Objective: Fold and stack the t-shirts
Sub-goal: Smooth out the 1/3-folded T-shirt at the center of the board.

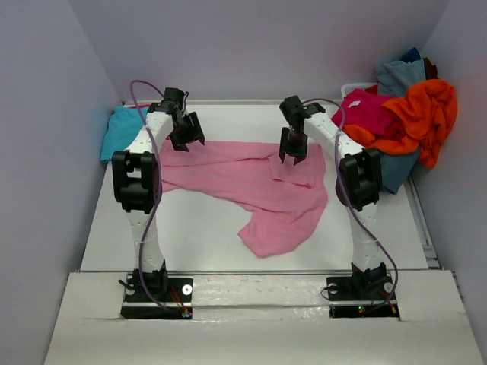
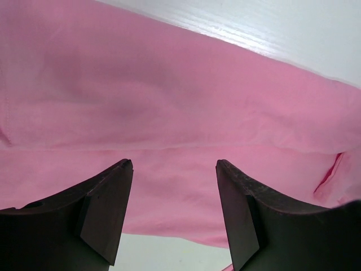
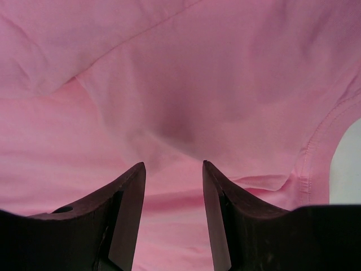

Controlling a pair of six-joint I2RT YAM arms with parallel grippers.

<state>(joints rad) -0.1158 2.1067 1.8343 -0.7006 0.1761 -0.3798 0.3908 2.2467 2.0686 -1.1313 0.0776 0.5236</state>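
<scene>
Light pink t-shirt point(image 1: 259, 186) lies unfolded mid-table, long axis left-right. Left gripper point(image 1: 186, 133) is over its far-left edge and right gripper point(image 1: 293, 152) over its far-right part. Both have jaws apart and empty, with cloth directly below. Other t-shirts point(image 1: 403, 114) are piled far right.

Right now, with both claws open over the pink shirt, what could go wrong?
The pink shirt lies bunched, so the right claw may pinch several layers at the creases below it. The left claw, near the shirt's edge, might catch too little cloth. The right arm could snag the orange shirt beside it.
</scene>
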